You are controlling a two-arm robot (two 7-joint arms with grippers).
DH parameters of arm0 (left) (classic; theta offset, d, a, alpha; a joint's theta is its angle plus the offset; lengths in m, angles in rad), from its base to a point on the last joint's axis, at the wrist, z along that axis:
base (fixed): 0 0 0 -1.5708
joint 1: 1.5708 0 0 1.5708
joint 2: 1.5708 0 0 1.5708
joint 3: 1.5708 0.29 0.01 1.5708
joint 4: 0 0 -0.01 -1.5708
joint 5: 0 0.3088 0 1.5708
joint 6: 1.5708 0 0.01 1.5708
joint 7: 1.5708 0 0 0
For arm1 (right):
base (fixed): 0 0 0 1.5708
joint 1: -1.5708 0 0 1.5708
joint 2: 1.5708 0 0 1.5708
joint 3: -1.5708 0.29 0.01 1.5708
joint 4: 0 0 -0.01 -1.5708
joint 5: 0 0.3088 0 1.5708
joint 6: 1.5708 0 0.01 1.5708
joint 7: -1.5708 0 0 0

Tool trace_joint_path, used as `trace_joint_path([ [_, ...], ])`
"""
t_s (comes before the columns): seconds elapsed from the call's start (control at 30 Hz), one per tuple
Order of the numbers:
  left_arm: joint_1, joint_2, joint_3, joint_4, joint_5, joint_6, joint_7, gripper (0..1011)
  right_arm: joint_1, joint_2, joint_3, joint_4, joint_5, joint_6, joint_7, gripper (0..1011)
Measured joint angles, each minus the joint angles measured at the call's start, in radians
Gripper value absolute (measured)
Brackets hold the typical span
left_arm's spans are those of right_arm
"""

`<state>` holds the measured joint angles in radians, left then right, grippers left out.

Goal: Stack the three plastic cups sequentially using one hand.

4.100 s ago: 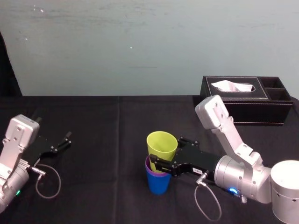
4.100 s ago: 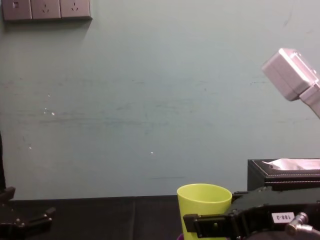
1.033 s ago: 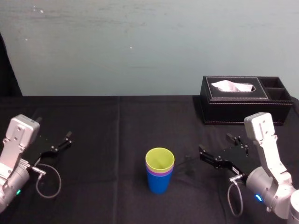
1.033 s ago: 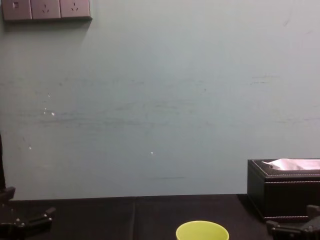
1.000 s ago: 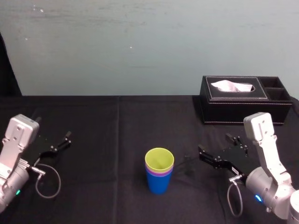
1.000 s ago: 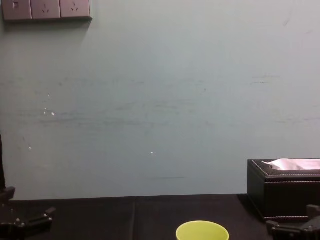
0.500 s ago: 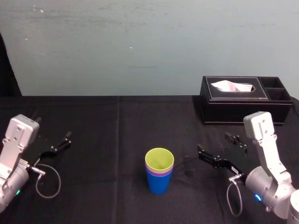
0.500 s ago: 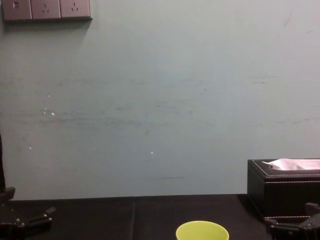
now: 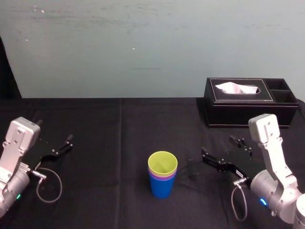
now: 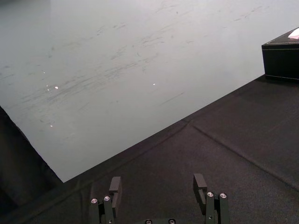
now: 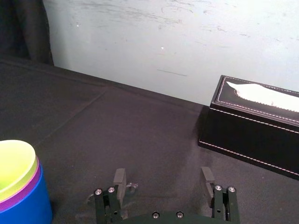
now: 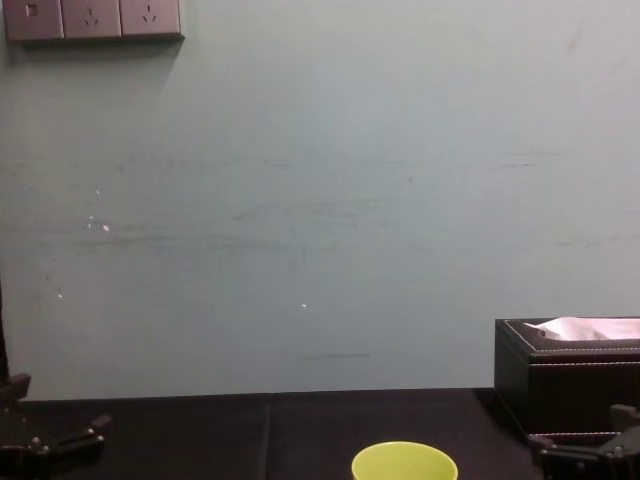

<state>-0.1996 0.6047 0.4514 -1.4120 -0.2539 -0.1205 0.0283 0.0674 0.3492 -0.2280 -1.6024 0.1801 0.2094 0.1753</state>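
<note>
Black table [image 9: 119,129] carries 3 nested cups [image 9: 162,174]; right claw [image 9: 217,146] (spread wide, empty) near them could topple them if swung inward; left claw [image 10: 157,184] idles open, farther off.

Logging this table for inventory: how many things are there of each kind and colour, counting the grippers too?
Lime cup: 1
Purple cup: 1
Blue cup: 1
Black tissue box: 1
Open grippers: 2, left gripper and right gripper
Total: 6
</note>
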Motion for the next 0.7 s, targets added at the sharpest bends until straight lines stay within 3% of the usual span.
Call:
trace_joint_path([
  [0.7, 0.0, 0.0, 0.0, 0.0, 0.0, 0.0, 0.0, 1000, 0.0, 0.0, 0.0, -0.001, 0.001, 0.0, 0.0, 1004],
])
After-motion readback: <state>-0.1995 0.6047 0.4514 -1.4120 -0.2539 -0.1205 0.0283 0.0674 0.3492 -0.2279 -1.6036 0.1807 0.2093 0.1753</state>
